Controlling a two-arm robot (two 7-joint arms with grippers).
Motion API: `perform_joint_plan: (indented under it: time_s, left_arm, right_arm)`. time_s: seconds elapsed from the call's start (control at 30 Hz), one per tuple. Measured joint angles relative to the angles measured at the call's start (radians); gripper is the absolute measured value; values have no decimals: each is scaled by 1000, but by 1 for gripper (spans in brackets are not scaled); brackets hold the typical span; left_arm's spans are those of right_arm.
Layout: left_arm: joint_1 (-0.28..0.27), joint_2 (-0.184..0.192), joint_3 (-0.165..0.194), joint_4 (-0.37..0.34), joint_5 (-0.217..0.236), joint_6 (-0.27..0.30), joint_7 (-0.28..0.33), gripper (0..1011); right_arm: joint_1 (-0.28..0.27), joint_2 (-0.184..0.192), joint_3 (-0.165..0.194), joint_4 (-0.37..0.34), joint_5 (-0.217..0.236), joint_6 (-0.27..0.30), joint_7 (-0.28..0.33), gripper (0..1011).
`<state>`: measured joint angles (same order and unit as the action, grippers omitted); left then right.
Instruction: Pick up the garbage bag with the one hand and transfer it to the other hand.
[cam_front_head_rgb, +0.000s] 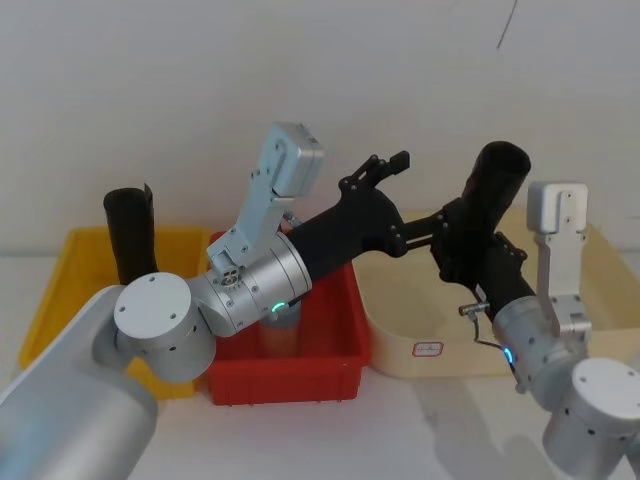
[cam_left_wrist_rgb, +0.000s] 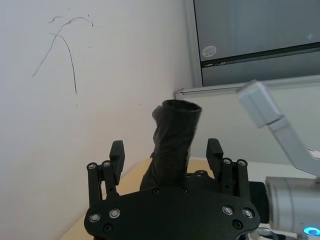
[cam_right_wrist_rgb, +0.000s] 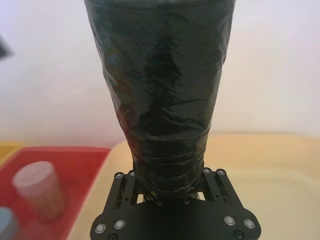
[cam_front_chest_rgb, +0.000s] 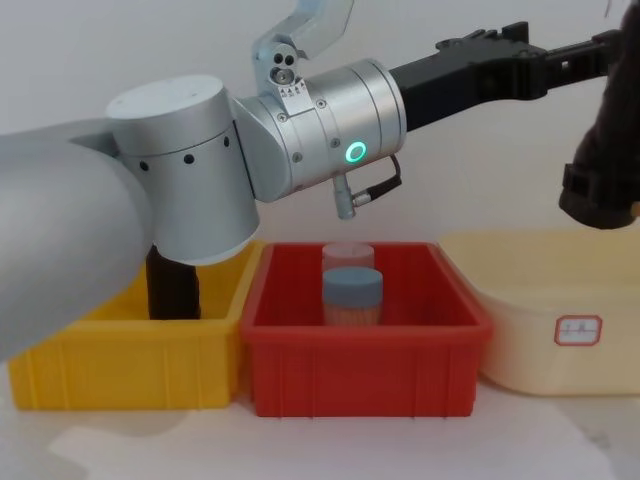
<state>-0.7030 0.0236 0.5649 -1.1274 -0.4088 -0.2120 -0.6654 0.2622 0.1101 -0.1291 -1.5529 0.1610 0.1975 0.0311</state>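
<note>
Right tool (cam_right_wrist_rgb: 169, 177) is clenched on the lower end of the garbage bag (cam_front_head_rgb: 495, 185), its two fingers pressed against the crinkled black film from either side. It holds the roll in the air, higher than the red bin (cam_front_chest_rgb: 360, 335) and off to that bin's right. The bag stands with its open end up, leaning a little, and most of its length rises free above the grip. Left tool (cam_left_wrist_rgb: 166, 147) reaches across above the red bin toward the bag with its fingers (cam_left_wrist_rgb: 117, 150) spread wide. From the left wrist the roll shows between the two fingers with a clear gap on each side, touching neither. From the head view its fingertips are near the bag and the right tool, though whether they reach past the roll cannot be told. A green ring light (cam_front_chest_rgb: 355, 152) glows on the left arm, above the red bin. Inside the red bin stand two jars, a blue-lidded one (cam_front_chest_rgb: 352, 292) in front and a pinkish one (cam_front_chest_rgb: 348, 253) just behind it. A cream bin (cam_front_chest_rgb: 530, 300) sits just to the right of the red bin, below the held bag. A yellow bin (cam_front_chest_rgb: 120, 360) sits just to the left of the red bin, with a second black roll (cam_front_chest_rgb: 172, 285) standing upright in it. All three bins rest side by side on the pale counter (cam_front_chest_rgb: 300, 445).
</note>
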Motion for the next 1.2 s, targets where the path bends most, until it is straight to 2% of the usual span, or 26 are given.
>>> perform_joint_plan:
  time_s: [0.17, 0.33, 0.47, 0.5, 0.57, 0.6, 0.77, 0.8, 0.97, 1.2]
  left_arm:
    - [0, 0, 0, 0, 0, 0, 0, 1001]
    - [0, 0, 0, 0, 0, 0, 0, 1001]
    - [0, 0, 0, 0, 0, 0, 0, 1001]
    - [0, 0, 0, 0, 0, 0, 0, 1001]
    - [0, 0, 0, 0, 0, 0, 0, 1001]
    - [0, 0, 0, 0, 0, 0, 0, 1001]
    - [0, 0, 0, 0, 0, 0, 0, 1001]
    - [0, 0, 0, 0, 0, 0, 0, 1001]
    - [6, 6, 1, -12, 5, 3, 15, 1001]
    - [28, 25, 1, -58, 34, 19, 69, 1001]
  right_arm:
    - [35, -26, 19, 33, -9, 58, -52, 526]
    - [88, -67, 53, 89, -15, 126, -125, 526]
    - [114, -85, 71, 116, -18, 154, -165, 529]
    - [123, -90, 75, 123, -19, 159, -173, 581]
    - [142, -105, 91, 148, -20, 175, -201, 611]
    - [156, -113, 100, 162, -22, 183, -222, 678]
    - [198, -140, 132, 208, -26, 198, -280, 809]
    - [207, -147, 141, 220, -27, 201, -297, 863]
    - [226, -165, 158, 237, -32, 208, -332, 972]
    - [221, -172, 162, 223, -35, 221, -333, 1000]
